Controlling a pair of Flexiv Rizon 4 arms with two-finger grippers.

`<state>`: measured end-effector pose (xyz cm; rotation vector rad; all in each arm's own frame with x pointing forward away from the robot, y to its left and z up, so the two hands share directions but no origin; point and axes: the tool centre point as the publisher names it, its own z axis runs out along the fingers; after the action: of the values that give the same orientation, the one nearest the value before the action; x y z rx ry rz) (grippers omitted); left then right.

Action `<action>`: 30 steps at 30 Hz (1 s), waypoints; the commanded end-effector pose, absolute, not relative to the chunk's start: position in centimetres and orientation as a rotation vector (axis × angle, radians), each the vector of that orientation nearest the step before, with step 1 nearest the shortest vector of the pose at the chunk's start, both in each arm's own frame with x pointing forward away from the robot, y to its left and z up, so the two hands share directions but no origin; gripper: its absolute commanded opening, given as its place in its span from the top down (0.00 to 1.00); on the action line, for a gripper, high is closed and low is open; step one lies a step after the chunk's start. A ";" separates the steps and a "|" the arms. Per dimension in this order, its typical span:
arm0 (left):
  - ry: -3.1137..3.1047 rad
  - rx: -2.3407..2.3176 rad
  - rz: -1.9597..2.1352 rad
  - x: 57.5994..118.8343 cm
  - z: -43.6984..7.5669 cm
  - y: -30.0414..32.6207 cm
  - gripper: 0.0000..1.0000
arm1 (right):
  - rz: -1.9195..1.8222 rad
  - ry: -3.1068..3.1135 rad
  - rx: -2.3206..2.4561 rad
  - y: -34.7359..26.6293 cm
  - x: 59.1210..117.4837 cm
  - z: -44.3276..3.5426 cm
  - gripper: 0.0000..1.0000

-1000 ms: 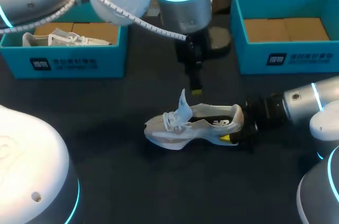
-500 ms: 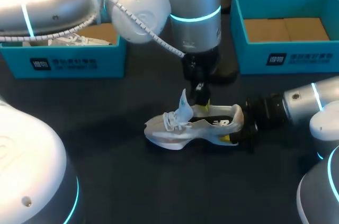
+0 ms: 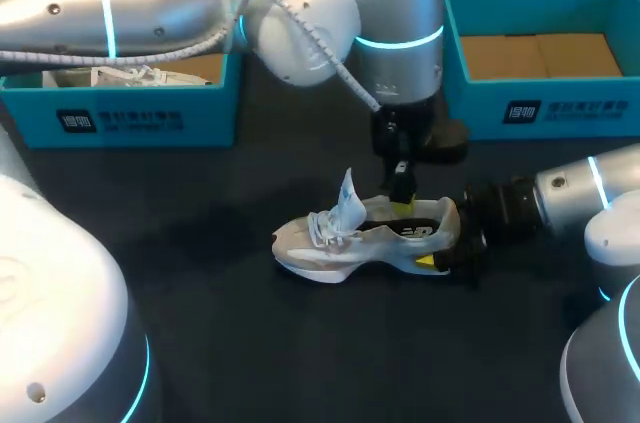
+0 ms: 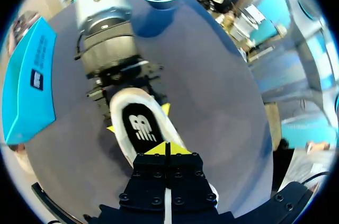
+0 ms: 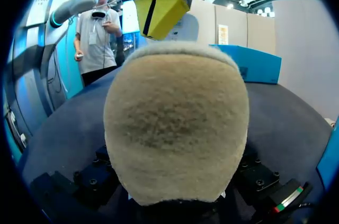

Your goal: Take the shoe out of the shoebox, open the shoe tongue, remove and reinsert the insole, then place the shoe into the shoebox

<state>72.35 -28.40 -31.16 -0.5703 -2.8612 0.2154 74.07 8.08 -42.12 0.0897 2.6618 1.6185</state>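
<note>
Shoe [image 3: 360, 238] out, tongue [image 3: 346, 198] up. Right gripper [image 3: 447, 243] clamps heel [image 3: 446, 221]; left gripper [image 3: 402, 205] pinched shut, empty, over insole [image 4: 139, 128]. Insole swap & reboxing not yet done.

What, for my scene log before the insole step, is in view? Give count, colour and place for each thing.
table: 1, dark, under everything
left shoebox: 1, teal, far left of the table
right shoebox: 1, teal, far right, brown floor showing
boxed shoe: 1, white, in the left shoebox, partly hidden by the left arm
table shoe: 1, white and grey, mid-table on its sole, tongue raised
insole: 1, black with a white mark, inside the table shoe
left arm: silver, coming in from the left over the table
left pincer: yellow tips together, over the table shoe's opening
right arm: silver, from the right
right pincer: yellow tips clamping the table shoe's heel from both sides
</note>
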 end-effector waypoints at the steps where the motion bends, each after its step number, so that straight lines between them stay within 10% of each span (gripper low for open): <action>1: -2.858 -0.575 0.207 72.4 -31.5 -28.8 1.00 | 1.614 2.662 0.091 8.2 74.0 -42.2 1.00; 30: -2.861 -0.575 0.168 72.6 -34.0 -28.7 1.00 | 1.614 2.662 0.091 8.2 74.0 -42.2 1.00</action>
<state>72.71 -28.24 -33.11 -0.5729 -2.8643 0.1639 74.07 8.08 -42.12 0.0897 2.6618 1.6184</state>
